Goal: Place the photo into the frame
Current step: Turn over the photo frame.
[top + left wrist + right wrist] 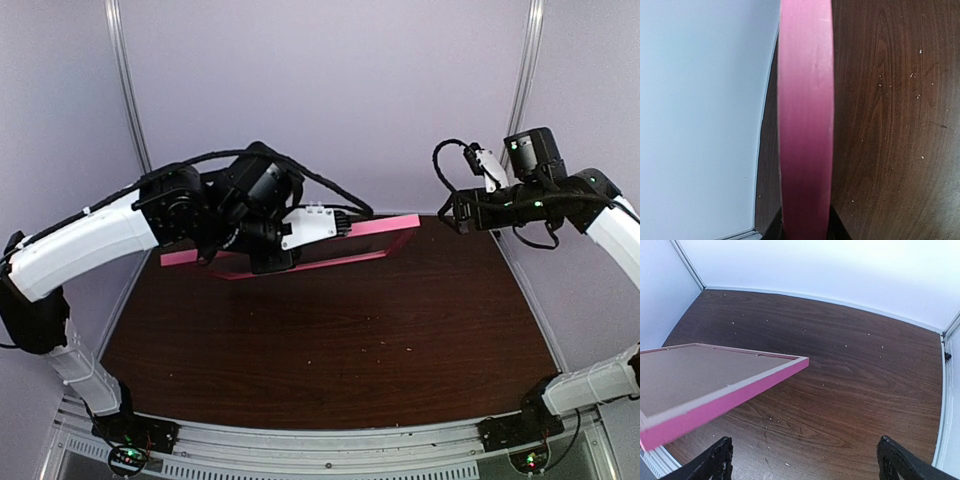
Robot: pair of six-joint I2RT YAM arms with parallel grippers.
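Clamping one rail of the frame [385, 228], our left gripper [345, 224] holds it above the table [330, 340], before the back wall [330, 100]; our right gripper [455, 212], beside the frame, stands wide open, empty.

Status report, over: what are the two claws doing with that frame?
Left gripper clamped on the frame, held off the table. Right gripper open, empty. Photo not in view.

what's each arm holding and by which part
The left pincer grips the pink frame by one side rail; the right pincer is open and empty.
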